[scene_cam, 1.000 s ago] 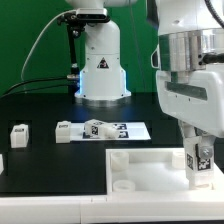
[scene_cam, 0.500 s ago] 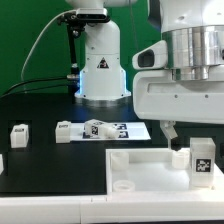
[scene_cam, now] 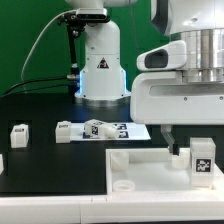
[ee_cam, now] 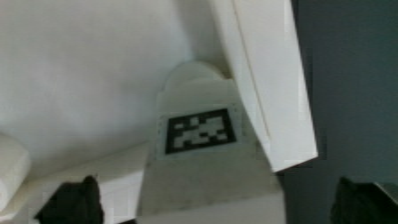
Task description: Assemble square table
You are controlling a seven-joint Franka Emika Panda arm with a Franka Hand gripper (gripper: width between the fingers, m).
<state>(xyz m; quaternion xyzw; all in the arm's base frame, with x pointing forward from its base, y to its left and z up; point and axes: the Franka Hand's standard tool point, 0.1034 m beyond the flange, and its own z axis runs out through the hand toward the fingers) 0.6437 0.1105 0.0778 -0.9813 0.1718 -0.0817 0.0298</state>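
The square table's white panel [scene_cam: 146,162] lies at the front of the black table, with a round socket [scene_cam: 122,185] at its near corner. One short white leg [scene_cam: 201,160] with a black-and-white tag stands upright at the panel's corner on the exterior view's right. My gripper [scene_cam: 190,134] hangs just above it, open, one dark finger [scene_cam: 168,133] showing beside the leg. In the wrist view the leg [ee_cam: 205,160] stands between my gripper's [ee_cam: 217,205] spread fingertips [ee_cam: 71,203], touching neither, with the panel's raised rim [ee_cam: 267,80] beside it.
Two loose legs [scene_cam: 18,133] [scene_cam: 63,131] stand on the black table at the exterior view's left. A third leg [scene_cam: 95,128] sits at the marker board [scene_cam: 128,130]. The robot's base [scene_cam: 100,70] rises behind. The table's front edge runs just below the panel.
My gripper has opened and let go of the leg. The leg stays upright in the panel's corner.
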